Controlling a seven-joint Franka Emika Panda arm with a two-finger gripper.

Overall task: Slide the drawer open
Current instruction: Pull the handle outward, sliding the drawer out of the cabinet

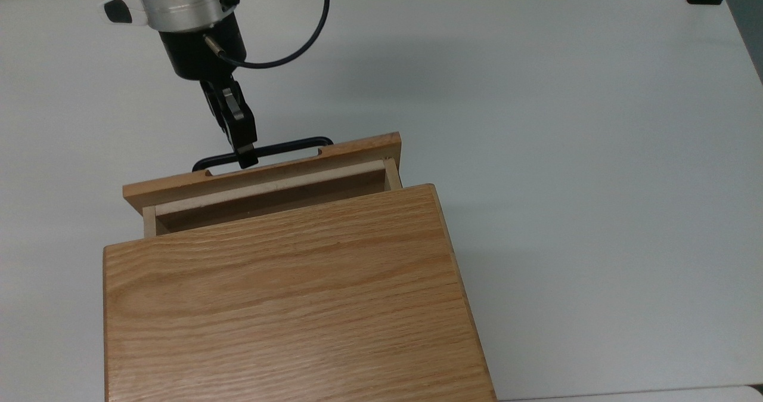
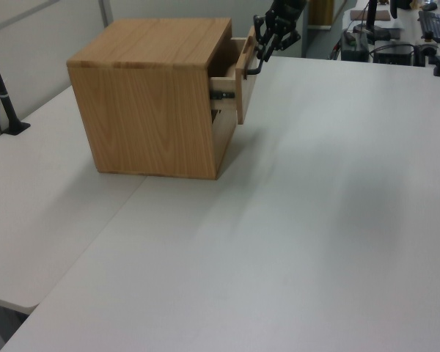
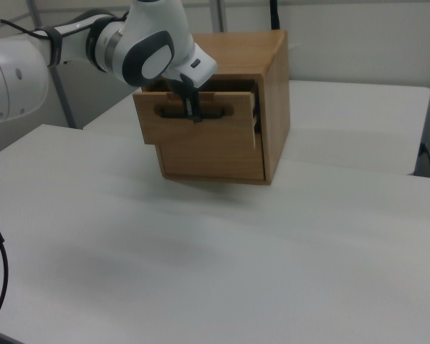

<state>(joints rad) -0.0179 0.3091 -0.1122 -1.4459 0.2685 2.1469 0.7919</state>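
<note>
White table — one oak cabinet (drawer partly out) stands on it.
</note>
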